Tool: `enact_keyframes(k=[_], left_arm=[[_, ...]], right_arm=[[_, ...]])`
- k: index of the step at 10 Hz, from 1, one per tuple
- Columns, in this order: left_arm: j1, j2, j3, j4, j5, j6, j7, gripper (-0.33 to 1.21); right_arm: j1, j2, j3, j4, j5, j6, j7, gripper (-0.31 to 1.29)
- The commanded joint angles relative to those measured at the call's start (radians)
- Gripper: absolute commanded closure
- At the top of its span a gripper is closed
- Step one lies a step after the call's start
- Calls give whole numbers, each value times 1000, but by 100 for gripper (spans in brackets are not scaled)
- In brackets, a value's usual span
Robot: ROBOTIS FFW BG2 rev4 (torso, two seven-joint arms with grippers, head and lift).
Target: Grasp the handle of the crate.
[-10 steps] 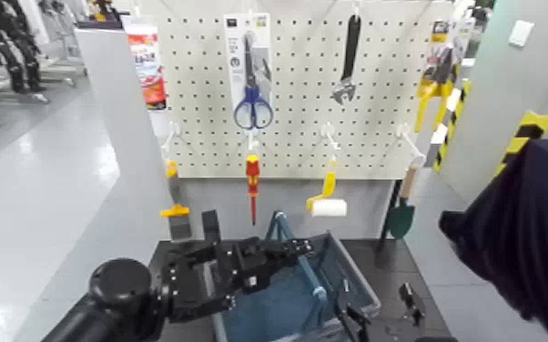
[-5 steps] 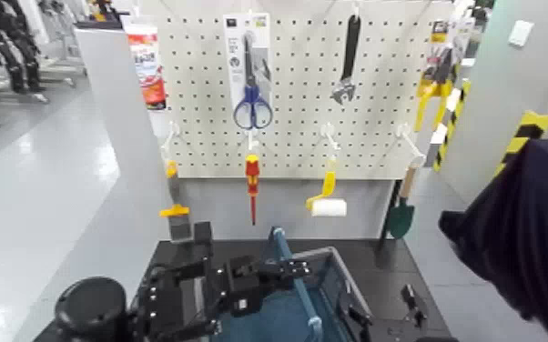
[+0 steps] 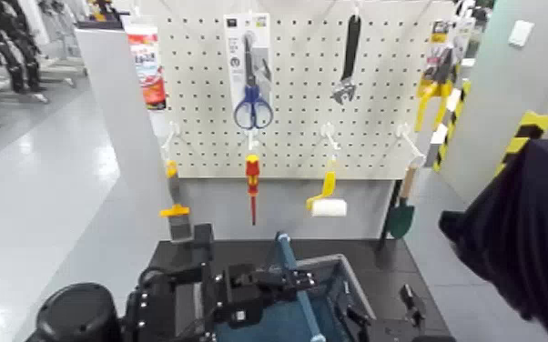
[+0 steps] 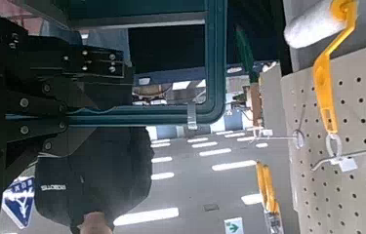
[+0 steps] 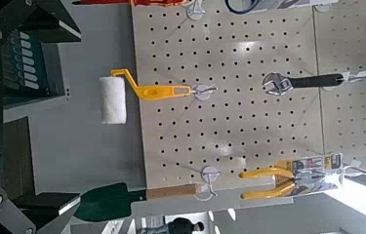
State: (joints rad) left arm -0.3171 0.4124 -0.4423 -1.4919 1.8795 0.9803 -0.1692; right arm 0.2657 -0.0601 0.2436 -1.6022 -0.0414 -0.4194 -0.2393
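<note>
- Head view, far left: a grey floor (image 3: 50,200) stretches away beside a white panel (image 3: 116,109).
- On the pegboard (image 3: 196,91), left to right along the top: a red-and-white package (image 3: 147,68), blue-handled scissors (image 3: 252,107) on a card, a black-handled adjustable wrench (image 3: 349,64) and a yellow-handled tool (image 3: 435,86).
- Below these, left to right, hang 4 more tools: an orange-and-grey scraper (image 3: 177,218), a red-and-yellow screwdriver (image 3: 253,182), a yellow-framed paint roller (image 3: 329,207) with a white sleeve, and a green trowel (image 3: 401,220) with a wooden grip.
- The left gripper (image 3: 305,280) reaches in from the left over the crate (image 3: 358,289), clamped on the teal-blue handle (image 3: 286,251).
- That handle is raised above the crate, slanting down to the right in the head view; the crate sits on the dark desk (image 3: 403,264), below the pegboard.
- In the left wrist view, the handle's bar runs into the gripper, and a person (image 4: 93,185) in dark clothing is visible past it.
- The right gripper (image 3: 383,311) waits near the crate's right side, its 2 fingers well apart, holding 0 things.
- Far right: dark cloth (image 3: 523,227) hangs near yellow-and-black striped tape (image 3: 523,141).
</note>
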Motion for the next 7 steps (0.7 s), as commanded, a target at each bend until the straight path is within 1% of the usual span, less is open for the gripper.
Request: enact_keyframes(k=[1, 3, 4, 7], left_arm=[[15, 23, -3, -47, 38, 17, 28, 118], [24, 52, -12, -70, 52, 35, 37, 118], [30, 59, -10, -79, 56, 41, 39, 118], [47, 59, -4, -103, 64, 41, 40, 118]], right_arm=[[3, 2, 0, -5, 2, 21, -2, 14], [1, 2, 5, -7, 0, 28, -8, 14], [1, 2, 5, -7, 2, 30, -8, 14], [3, 2, 3, -7, 2, 31, -8, 14]])
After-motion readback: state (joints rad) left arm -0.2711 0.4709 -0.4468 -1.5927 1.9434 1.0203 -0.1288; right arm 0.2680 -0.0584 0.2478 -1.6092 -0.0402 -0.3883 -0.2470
